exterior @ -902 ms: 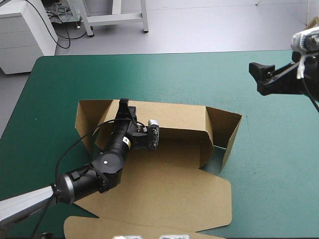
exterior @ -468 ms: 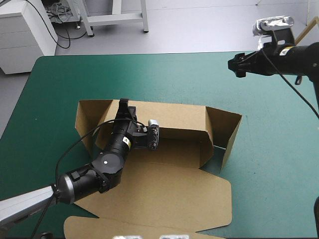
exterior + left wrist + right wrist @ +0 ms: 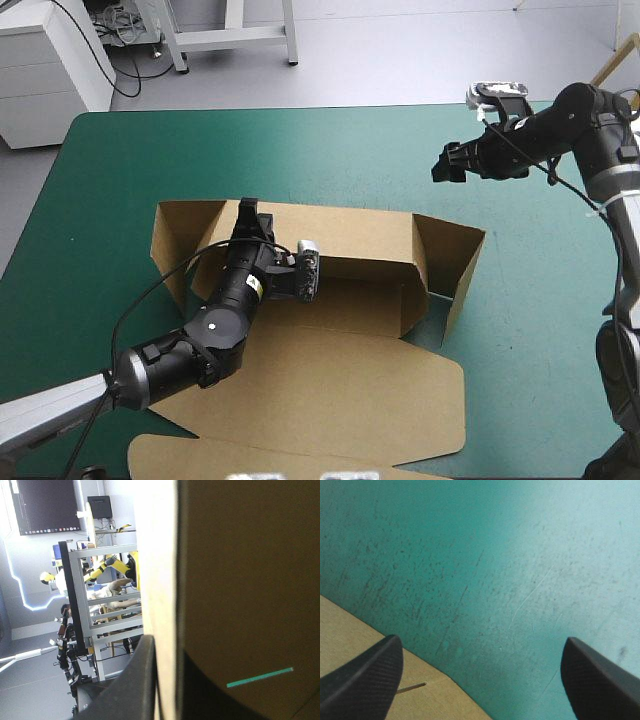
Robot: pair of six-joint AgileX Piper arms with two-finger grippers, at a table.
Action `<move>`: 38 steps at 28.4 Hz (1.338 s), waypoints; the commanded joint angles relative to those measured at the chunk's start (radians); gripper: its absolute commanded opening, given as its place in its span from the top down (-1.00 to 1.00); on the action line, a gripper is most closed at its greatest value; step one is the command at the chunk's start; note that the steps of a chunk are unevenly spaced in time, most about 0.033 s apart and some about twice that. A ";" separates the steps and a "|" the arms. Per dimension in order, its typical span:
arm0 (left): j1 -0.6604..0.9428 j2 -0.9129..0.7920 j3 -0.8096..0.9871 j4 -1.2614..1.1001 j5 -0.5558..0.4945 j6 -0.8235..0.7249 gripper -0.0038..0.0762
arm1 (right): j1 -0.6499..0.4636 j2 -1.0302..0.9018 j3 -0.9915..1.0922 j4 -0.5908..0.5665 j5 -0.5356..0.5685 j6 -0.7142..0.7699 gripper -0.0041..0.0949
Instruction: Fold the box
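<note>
The brown box [image 3: 340, 380] lies mid-table with its long back wall [image 3: 365, 238] raised and its side flaps [image 3: 452, 262] turned up. Its wide panel lies flat toward the near edge. My left gripper [image 3: 248, 214] is at the back wall's left part, shut on its top edge. In the left wrist view the board's pale edge [image 3: 156, 570] runs between the black fingers [image 3: 136, 690]. My right gripper [image 3: 446, 164] hovers open over the teal-green cover beyond the box's right corner. In the right wrist view it [image 3: 481, 641] holds nothing, and a box edge [image 3: 355, 635] lies under one finger.
Bare teal-green cover [image 3: 300, 150] stretches beyond the box to the table's far edge, and more lies at the right [image 3: 550, 330]. A narrow front flap of board [image 3: 250, 458] reaches the table's near edge.
My right arm has swung in from the table's far right corner toward the box's right rear corner and turned downward. The left arm and the box have not moved.
</note>
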 commanded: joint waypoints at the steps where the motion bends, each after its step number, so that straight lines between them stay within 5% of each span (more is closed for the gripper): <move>1: -0.012 0.001 0.011 -0.119 -0.063 -0.009 0.93 | 0.004 -0.033 -0.014 0.030 -0.002 -0.003 -0.57; 13: -0.012 0.001 0.011 -0.119 -0.061 -0.009 0.93 | 0.004 -0.111 0.223 0.018 -0.010 -0.059 -0.56; 21: -0.012 0.001 0.011 -0.121 -0.061 -0.030 0.93 | 0.004 -0.292 0.440 0.034 -0.170 -0.102 -0.55; 30: -0.012 0.001 0.011 -0.119 -0.063 -0.043 0.93 | 0.004 -0.550 0.791 0.297 -0.444 -0.366 -0.55; 38: -0.012 0.001 0.011 -0.111 -0.063 -0.040 0.93 | 0.004 -0.688 0.989 0.480 -0.506 -0.618 -0.55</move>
